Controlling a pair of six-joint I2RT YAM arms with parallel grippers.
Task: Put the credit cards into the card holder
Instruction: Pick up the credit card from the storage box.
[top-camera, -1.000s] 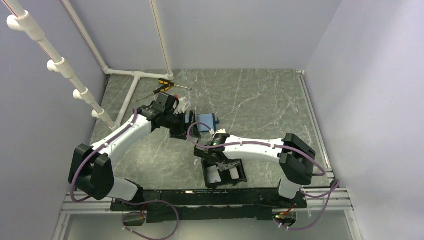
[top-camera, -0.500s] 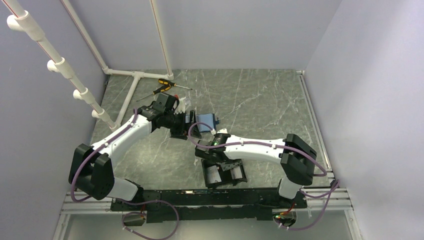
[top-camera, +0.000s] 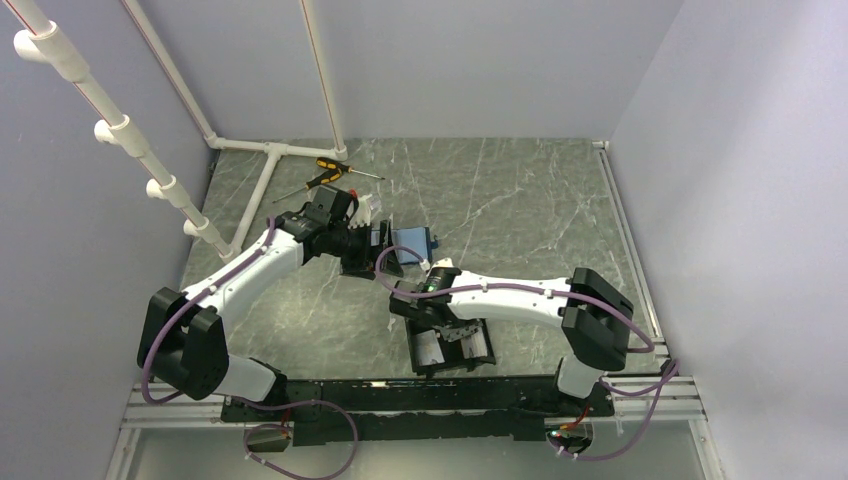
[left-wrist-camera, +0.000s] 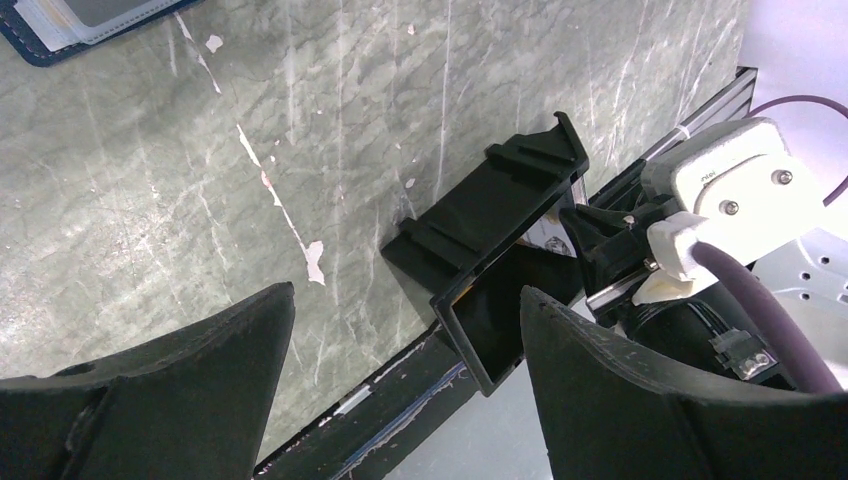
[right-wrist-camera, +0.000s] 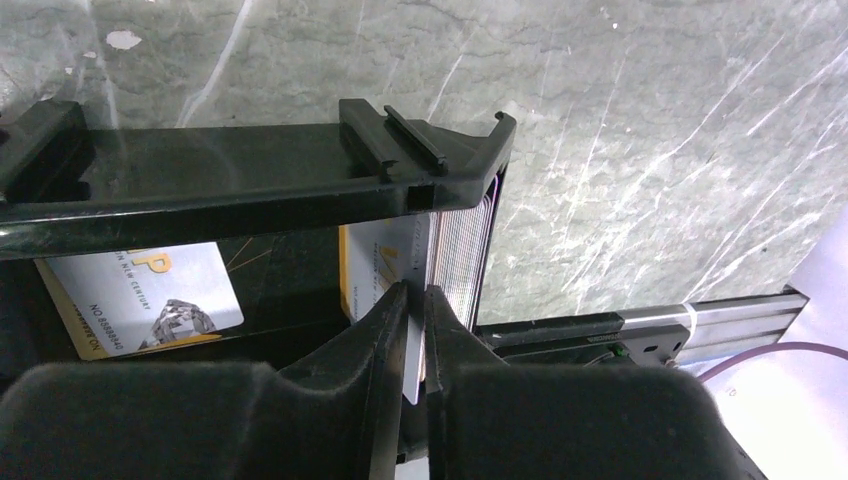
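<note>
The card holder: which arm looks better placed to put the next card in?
Right. The right gripper pinches a card in the black tray; the left gripper hangs open and empty, over by the blue wallet.

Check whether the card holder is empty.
No card shows in it: a credit card lies flat inside the black tray; the right gripper pinches a second card.

arms (top-camera: 250, 268) white | joints (top-camera: 598, 332) black | cables (left-wrist-camera: 765, 333) purple | right hand (right-wrist-camera: 415, 300) matte black
</note>
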